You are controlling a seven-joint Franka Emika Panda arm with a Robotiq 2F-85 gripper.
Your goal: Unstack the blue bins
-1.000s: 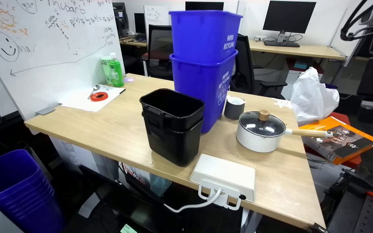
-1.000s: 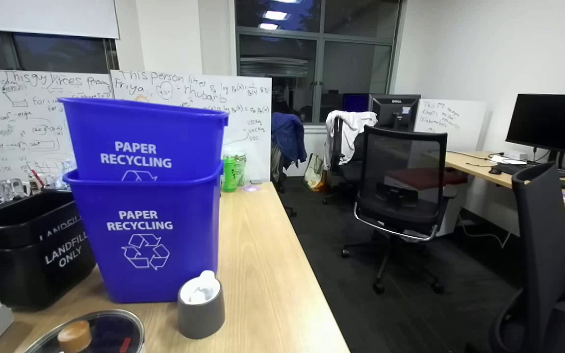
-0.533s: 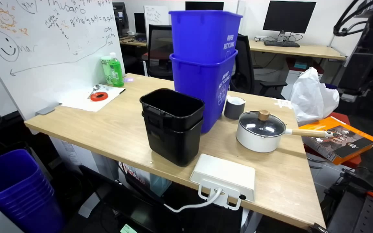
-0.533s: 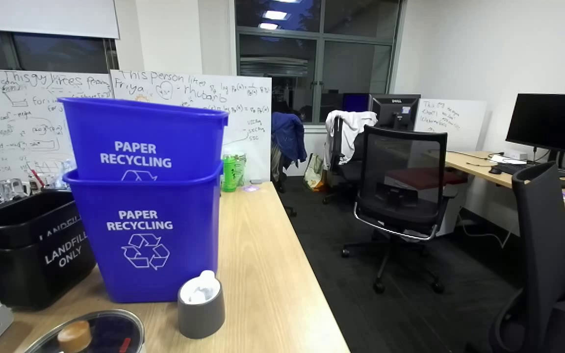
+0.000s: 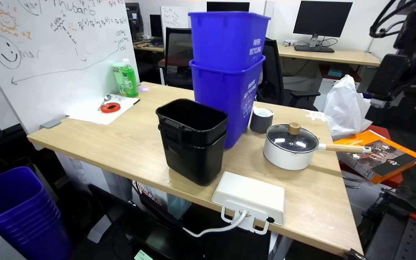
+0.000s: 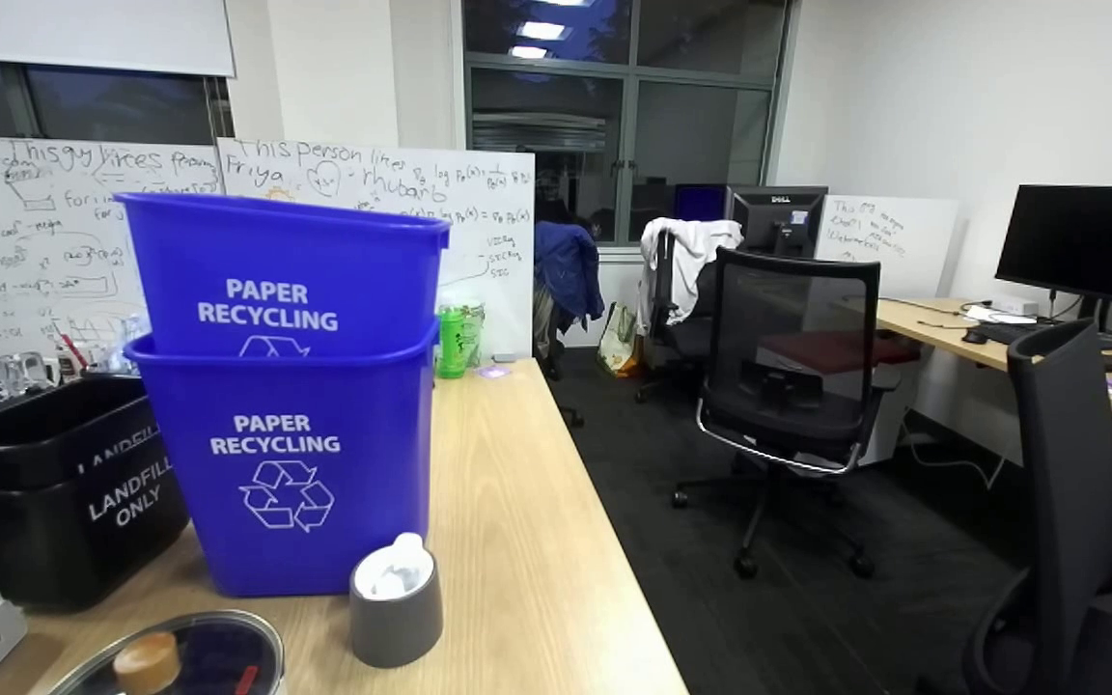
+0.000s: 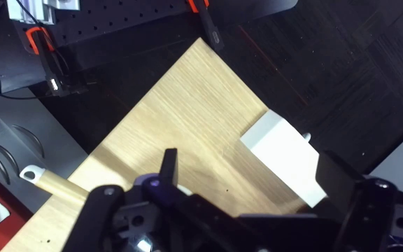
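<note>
Two tall blue bins stand stacked on the table in both exterior views. The upper blue bin [image 5: 226,41] sits partly inside the lower blue bin [image 5: 215,92], its rim well above the lower one's. White "PAPER RECYCLING" lettering shows on the upper bin [image 6: 276,256] and on the lower bin [image 6: 276,483]. In the wrist view my gripper [image 7: 250,161] is open, its fingers wide apart with nothing between them, above the table's corner. The bins are outside that view. In an exterior view my dark arm [image 5: 406,68] hangs at the right, well apart from the stack.
Two nested black bins [image 5: 193,144] stand close beside the blue stack. Near it are a grey cup [image 5: 261,122], a lidded white pot [image 5: 289,155] with its handle [image 7: 61,183] over the edge, and a white box [image 7: 282,150]. Nested purple-blue bins [image 5: 24,220] stand below the table.
In an exterior view my arm has swung leftward from the right edge, further into the picture, and its wrist has turned. The bins and everything on the table stay put.
</note>
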